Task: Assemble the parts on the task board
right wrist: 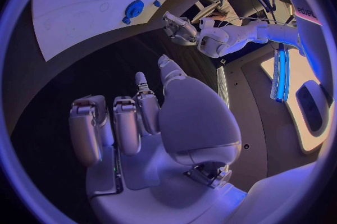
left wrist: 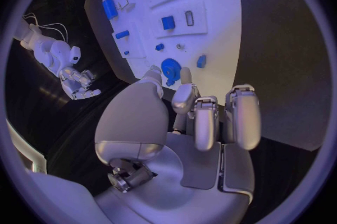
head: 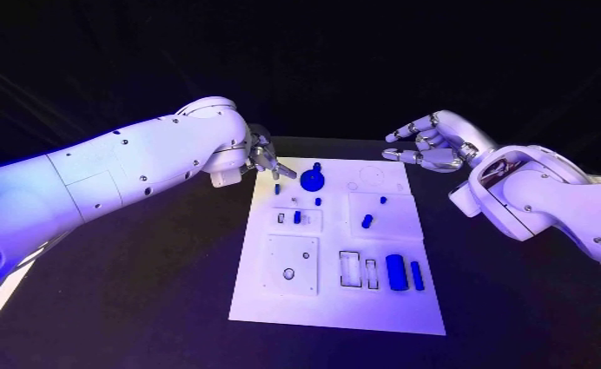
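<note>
The round blue plastic part on the white task board is lain nearest the left hand, whose empty fingers are closed just beside it.

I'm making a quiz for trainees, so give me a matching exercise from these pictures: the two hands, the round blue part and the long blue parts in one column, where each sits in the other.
Things:
1. left hand
2. right hand
3. round blue part
4. two long blue parts

Places:
A. near right of the task board
B. over the board's far left corner
C. off the board, beyond its far right corner
D. far end of the board

Pairs: 1-B, 2-C, 3-D, 4-A
</note>
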Controlling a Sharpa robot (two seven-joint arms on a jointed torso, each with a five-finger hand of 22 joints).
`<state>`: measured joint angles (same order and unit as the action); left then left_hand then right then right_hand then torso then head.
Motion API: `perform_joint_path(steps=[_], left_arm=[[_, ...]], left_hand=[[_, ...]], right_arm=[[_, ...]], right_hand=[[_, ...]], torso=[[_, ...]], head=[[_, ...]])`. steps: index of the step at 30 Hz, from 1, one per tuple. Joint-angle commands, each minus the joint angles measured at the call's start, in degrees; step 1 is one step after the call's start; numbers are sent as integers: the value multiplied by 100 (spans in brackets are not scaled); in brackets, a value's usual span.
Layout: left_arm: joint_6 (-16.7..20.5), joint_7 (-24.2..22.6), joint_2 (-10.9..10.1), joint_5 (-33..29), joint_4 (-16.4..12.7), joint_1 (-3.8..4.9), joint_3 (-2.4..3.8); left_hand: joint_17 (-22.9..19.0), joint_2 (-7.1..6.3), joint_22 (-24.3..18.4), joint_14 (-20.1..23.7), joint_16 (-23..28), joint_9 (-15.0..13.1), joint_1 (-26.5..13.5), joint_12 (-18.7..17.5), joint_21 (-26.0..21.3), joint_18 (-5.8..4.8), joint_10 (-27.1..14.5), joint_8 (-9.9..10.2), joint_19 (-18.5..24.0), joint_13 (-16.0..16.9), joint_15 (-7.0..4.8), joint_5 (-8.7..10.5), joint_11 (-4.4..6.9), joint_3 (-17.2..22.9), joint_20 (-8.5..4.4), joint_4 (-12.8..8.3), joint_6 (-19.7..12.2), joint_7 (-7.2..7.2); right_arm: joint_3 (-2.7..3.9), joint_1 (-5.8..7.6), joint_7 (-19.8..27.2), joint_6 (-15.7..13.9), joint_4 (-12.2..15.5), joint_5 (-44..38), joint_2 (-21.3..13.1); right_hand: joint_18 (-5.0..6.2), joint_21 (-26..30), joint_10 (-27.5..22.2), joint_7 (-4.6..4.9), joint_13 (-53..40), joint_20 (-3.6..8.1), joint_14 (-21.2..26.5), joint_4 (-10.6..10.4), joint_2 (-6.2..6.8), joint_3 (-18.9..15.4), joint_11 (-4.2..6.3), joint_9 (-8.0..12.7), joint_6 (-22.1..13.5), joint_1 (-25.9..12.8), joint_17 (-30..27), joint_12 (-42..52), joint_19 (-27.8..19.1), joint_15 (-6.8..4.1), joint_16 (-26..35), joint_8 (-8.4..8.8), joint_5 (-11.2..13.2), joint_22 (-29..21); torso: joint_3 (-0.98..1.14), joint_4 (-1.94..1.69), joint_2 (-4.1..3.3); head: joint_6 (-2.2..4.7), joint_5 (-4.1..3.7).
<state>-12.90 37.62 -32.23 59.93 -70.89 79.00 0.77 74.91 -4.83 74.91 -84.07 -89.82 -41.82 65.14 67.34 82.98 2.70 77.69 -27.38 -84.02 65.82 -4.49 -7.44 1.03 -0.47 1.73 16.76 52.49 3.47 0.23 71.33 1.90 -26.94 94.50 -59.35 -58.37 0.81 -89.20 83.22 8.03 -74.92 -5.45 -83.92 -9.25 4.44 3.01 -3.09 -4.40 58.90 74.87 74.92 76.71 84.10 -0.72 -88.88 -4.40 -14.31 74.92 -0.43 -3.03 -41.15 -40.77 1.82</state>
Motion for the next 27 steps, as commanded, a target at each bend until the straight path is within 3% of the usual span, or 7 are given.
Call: perform_joint_path(steps=[1, 6, 14, 27], left_arm=[[-289, -76, 135, -37, 291, 24, -11], [-380, -82, 326, -29, 672, 35, -56], [-520, -92, 554, 38, 1153, 31, -166], [-624, -301, 738, -114, 1477, -66, -216]], left_hand=[[1509, 11, 414, -593, -18, 12, 49, -1, -23, -5, -14, 34, -87, 4, 29, -34, -34, 39, 25, -5, -13, 5], [1509, 2, 447, -593, -18, 43, 42, 21, -2, -13, -2, 39, -103, 21, 34, -24, -36, 36, 31, 0, 19, 4], [1509, 16, 469, -593, -18, 92, 15, 50, 10, -16, 14, 23, -114, 38, 33, -15, -28, 38, 37, 3, 108, -11], [1509, 39, 535, -593, -18, 123, 13, 123, 53, -31, 56, -8, -146, 103, 22, -13, -10, 50, 34, 1, 195, -34]], right_arm=[[1, -1, 38, 5, 6, -9, 11], [1, -1, 40, 6, 4, -9, 22], [1, -1, 40, 14, 0, -9, 25], [0, -1, 45, 18, -19, -9, 56]], right_hand=[[-36, 18, -28, -12, -651, 32, -554, -12, -36, -36, 2, 4, 35, -2, 1291, -33, 486, -31, 22, 33, -28, 1338], [-37, 16, -27, -11, -652, 32, -554, -11, -41, -41, 2, 4, 34, 8, 1291, -31, 488, -32, 22, 33, -52, 1341], [-37, 16, -26, -11, -653, 32, -554, -11, -42, -42, 2, 4, 33, 11, 1291, -30, 488, -32, 22, 34, -57, 1341], [-37, 16, -26, -11, -653, 32, -554, -11, -42, -42, 2, 4, 33, 11, 1291, -30, 488, -32, 22, 34, -57, 1341]], torso=[[-1, 0, -2], [-14, 1, -11], [-2, 0, 1], [1, -3, 5]], head=[[19, 13], [21, 6], [4, 21], [-11, 22]])
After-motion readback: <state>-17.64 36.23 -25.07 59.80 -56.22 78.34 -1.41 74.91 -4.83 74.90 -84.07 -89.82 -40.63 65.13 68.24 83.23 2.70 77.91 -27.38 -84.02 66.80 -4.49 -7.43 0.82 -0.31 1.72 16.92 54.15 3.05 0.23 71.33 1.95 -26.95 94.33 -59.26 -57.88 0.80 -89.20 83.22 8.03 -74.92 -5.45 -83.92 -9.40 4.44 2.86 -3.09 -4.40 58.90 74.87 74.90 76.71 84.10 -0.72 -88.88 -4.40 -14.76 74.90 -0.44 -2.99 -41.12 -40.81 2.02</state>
